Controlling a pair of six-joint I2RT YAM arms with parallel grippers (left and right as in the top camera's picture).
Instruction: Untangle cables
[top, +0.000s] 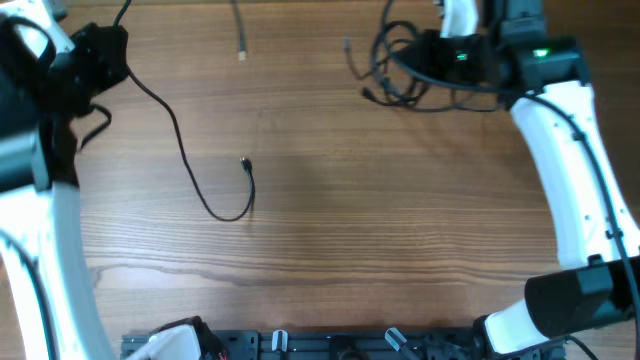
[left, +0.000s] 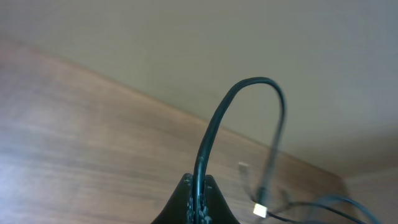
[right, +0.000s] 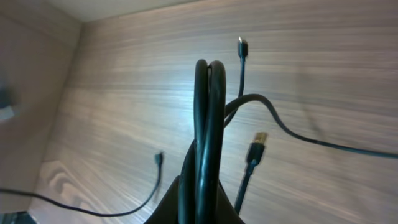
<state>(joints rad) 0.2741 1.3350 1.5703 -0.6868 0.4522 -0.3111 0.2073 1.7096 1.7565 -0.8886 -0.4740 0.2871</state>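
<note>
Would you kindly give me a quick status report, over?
Left end effector shut on single cable. Right end effector shut on cable bundle. Loose strand lies apart, far side.

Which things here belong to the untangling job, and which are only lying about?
Job: thin black cable with small plug; tangled bunch of black cables; thin cable with pale plug.
Not job: black rail at near edge.

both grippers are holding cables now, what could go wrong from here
The right gripper is shut on several strands at once, so pulling may tighten the tangle rather than loosen it. The left gripper pinches just one thin cable; under tension it could slip out. That cable's free plug trails loose and might snag if swung toward the tangle.
</note>
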